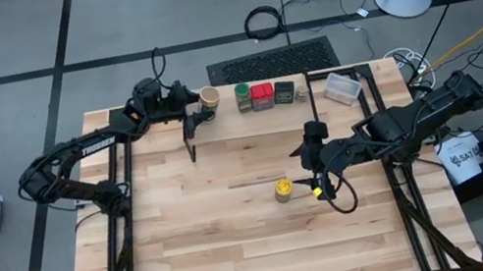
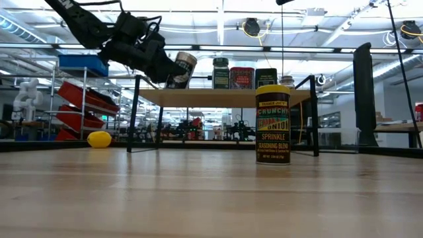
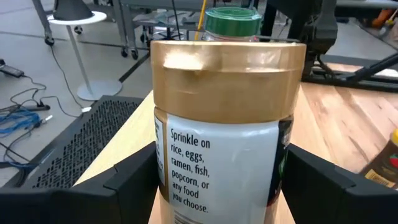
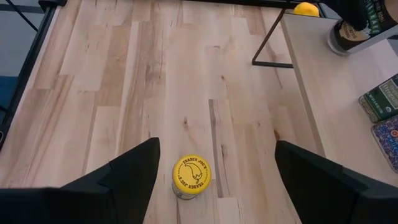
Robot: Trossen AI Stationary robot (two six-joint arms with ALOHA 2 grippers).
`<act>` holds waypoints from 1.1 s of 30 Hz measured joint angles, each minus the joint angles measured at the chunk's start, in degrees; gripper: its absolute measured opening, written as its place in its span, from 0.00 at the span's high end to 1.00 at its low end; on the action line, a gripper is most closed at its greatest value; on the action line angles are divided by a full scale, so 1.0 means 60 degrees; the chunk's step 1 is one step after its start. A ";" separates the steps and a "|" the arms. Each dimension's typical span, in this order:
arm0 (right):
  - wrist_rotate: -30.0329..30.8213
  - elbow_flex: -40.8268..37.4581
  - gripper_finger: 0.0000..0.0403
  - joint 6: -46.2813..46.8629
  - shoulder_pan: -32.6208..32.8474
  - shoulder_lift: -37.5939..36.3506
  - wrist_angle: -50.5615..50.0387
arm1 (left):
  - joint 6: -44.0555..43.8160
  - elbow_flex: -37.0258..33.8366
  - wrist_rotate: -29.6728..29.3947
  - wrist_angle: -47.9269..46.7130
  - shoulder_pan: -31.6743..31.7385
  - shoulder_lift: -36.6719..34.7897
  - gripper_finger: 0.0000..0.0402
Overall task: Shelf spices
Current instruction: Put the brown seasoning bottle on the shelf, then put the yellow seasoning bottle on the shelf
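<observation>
High view: the left gripper (image 1: 197, 103) holds the tan jar (image 1: 209, 97) at the left end of the shelf (image 1: 259, 120), which stands along the far edge of the surface (image 1: 189, 234). The green jar (image 1: 243, 96), red tin (image 1: 262, 97), dark box (image 1: 285, 92) and a tiny jar (image 1: 302, 94) line the plank beside it. The right gripper (image 1: 318, 187) hovers just right of the yellow jar (image 1: 283, 189), near the middle of the surface.

Low view: the tan jar (image 2: 180, 70) is tilted in the left jaws at the shelf's end; whether its base touches the plank I cannot tell. The yellow jar (image 2: 273, 124) stands upright and free.

Left wrist view: the jaws are closed on the tan jar (image 3: 227, 118) low on its labelled body, below the cap. It looks rigid and light, and the smooth label may slip.

Right wrist view: the jaws are spread wide and empty, on either side of the yellow jar (image 4: 190, 177). It is a small, stiff cylinder, tall for its base and easy to tip, so it is best gripped across the body under the lid.
</observation>
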 joint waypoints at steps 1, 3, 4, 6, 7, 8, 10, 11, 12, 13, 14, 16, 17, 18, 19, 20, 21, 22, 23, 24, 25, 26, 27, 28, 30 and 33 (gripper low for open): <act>0.0001 0.0000 0.24 -0.0003 -0.0001 0.0000 0.0000 | 0.0029 0.0019 -0.0005 -0.0060 0.0000 0.0000 0.29; -0.0003 0.0000 0.24 -0.0020 0.0000 0.0000 0.0004 | 0.0086 0.0024 -0.0001 -0.0177 -0.0004 -0.0004 0.29; -0.0002 0.0000 0.24 -0.0037 0.0000 0.0000 0.0005 | 0.0114 0.0031 -0.0001 -0.0231 -0.0004 -0.0005 0.29; -0.0003 0.0000 0.24 -0.0035 -0.0001 0.0000 0.0045 | 0.0222 0.0041 -0.0001 -0.0314 -0.0004 -0.0015 0.29; -0.0003 0.0000 0.24 -0.0012 0.0000 0.0000 0.0047 | 0.0234 0.0041 -0.0002 -0.0313 -0.0004 -0.0015 0.29; -0.0001 0.0000 0.24 -0.0001 0.0000 0.0000 0.0047 | 0.0238 0.0041 -0.0008 -0.0313 -0.0004 -0.0015 0.29; 0.0000 0.0000 0.24 0.0002 0.0000 0.0000 0.0048 | 0.0303 0.0041 -0.0018 -0.0310 -0.0004 -0.0015 0.27; -0.0003 0.0000 0.24 0.0005 0.0000 0.0000 0.0051 | 0.0338 0.0041 -0.0032 -0.0310 -0.0006 -0.0015 0.26; -0.0003 0.0000 0.24 0.0005 -0.0003 0.0000 0.0047 | 0.0420 0.0041 -0.0043 -0.0310 -0.0005 -0.0015 0.24; -0.0002 0.0000 0.24 0.0008 0.0000 0.0000 0.0048 | 0.0510 0.0040 -0.0071 -0.0334 -0.0004 -0.0011 0.22; -0.0002 0.0000 0.24 0.0011 0.0000 0.0000 0.0047 | 0.0532 0.0028 -0.0100 -0.0382 0.0002 -0.0006 0.20; -0.0002 0.0000 0.24 0.0013 0.0000 0.0000 0.0047 | 0.0544 0.0019 -0.0126 -0.0431 0.0025 0.0018 0.17; -0.0003 0.0000 0.24 0.0016 0.0000 0.0000 0.0047 | 0.0551 0.0019 -0.0140 -0.0436 0.0029 0.0015 0.16; -0.0002 0.0000 0.24 0.0016 0.0000 0.0000 0.0047 | 0.0551 0.0019 -0.0140 -0.0398 0.0033 0.0015 0.16; -0.0003 0.0000 0.24 0.0016 0.0000 0.0000 0.0047 | 0.0551 0.0019 -0.0140 -0.0379 0.0040 0.0015 0.15; 0.0000 0.0000 0.24 0.0016 0.0000 0.0000 0.0044 | 0.0551 0.0019 -0.0140 -0.0382 0.0040 0.0015 0.15; -0.0002 0.0000 0.24 0.0018 0.0000 0.0000 0.0044 | 0.0551 0.0019 -0.0140 -0.0379 0.0040 0.0015 0.15; -0.0001 0.0000 0.24 0.0019 0.0000 0.0000 0.0044 | 0.0555 0.0019 -0.0140 -0.0379 0.0040 -0.0013 0.15; -0.0003 0.0000 0.24 0.0019 0.0000 0.0000 0.0044 | 0.0557 0.0019 -0.0140 -0.0379 0.0053 -0.0064 0.15; -0.0003 0.0000 0.24 0.0019 0.0000 0.0000 0.0044 | 0.0560 0.0019 -0.0139 -0.0374 0.0055 -0.0135 0.15; -0.0003 0.0000 0.24 0.0019 0.0000 0.0000 0.0041 | 0.0562 0.0019 -0.0137 -0.0372 0.0056 -0.0229 0.15; -0.0002 0.0000 0.24 0.0019 0.0000 0.0000 0.0044 | 0.0559 0.0019 -0.0140 -0.0368 0.0062 -0.0335 0.15; -0.0003 0.0000 0.24 0.0019 0.0000 0.0000 0.0044 | 0.0559 0.0019 -0.0140 -0.0368 0.0062 -0.0467 0.15; 0.0000 0.0000 0.24 0.0019 0.0000 0.0000 0.0040 | 0.0555 0.0019 -0.0147 -0.0372 0.0062 -0.0600 0.15; -0.0003 0.0000 0.24 0.0019 0.0000 0.0000 0.0044 | 0.0555 0.0019 -0.0211 -0.0368 0.0062 -0.0920 0.15; -0.0001 0.0000 0.24 0.0019 0.0000 0.0000 0.0043 | 0.0518 0.0019 -0.0393 -0.0433 0.0061 -0.1400 0.15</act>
